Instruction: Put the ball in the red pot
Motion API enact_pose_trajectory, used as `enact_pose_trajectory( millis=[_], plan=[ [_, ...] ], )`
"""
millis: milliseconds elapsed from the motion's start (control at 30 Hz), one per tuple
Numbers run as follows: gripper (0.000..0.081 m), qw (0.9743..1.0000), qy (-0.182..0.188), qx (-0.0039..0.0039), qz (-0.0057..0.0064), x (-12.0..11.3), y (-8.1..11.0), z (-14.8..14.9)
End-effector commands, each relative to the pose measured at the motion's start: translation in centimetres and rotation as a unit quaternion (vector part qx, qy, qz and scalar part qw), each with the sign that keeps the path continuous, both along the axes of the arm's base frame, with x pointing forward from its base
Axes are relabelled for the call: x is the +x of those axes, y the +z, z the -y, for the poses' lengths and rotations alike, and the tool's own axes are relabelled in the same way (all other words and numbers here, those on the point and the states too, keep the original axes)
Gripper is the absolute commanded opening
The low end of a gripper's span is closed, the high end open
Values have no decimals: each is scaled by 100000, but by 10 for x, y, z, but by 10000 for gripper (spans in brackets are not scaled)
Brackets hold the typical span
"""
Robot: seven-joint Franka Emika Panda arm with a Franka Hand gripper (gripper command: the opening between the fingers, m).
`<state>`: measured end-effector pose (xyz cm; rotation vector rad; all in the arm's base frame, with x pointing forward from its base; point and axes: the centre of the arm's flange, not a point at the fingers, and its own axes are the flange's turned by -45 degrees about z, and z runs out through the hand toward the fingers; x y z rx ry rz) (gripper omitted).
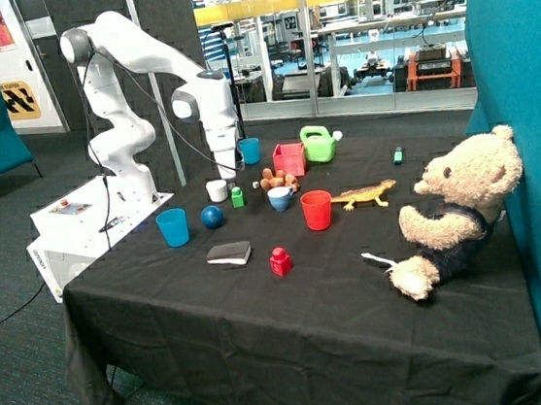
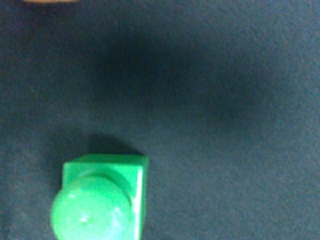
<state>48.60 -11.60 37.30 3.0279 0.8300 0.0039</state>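
Note:
The dark blue ball [image 1: 213,217] lies on the black tablecloth between a blue cup [image 1: 172,227] and a small green block [image 1: 238,197]. The red pot [image 1: 288,159], a square red box, stands further back beside a green watering can [image 1: 319,143]. My gripper [image 1: 230,179] hangs low over the cloth between a white cup [image 1: 216,190] and the green block, a short way behind the ball. The wrist view shows only black cloth and the green block [image 2: 100,200] with its round knob; the ball and the pot are out of that view.
Around the ball stand a round red cup [image 1: 316,209], a blue-and-white cup [image 1: 280,198], a second blue cup [image 1: 249,150] and a small brown toy [image 1: 276,179]. Nearer the front lie a dark pad [image 1: 229,254] and a red block [image 1: 279,261]. A toy lizard [image 1: 365,194] and a teddy bear [image 1: 457,210] sit off to the right.

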Motion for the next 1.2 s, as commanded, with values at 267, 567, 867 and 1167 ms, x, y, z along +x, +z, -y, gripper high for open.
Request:
enact_pose_trajectory(
  millis=[267,567,867,1167],
  plan=[
    [808,99991,-1332,66,-144,13,-12,28],
    [808,99993,-1186,65,-144,4,-11,38],
    [808,99995,-986,65,-144,2,1,21],
    [808,99971,-2399,67,-144,-20,11,14]
  ],
)
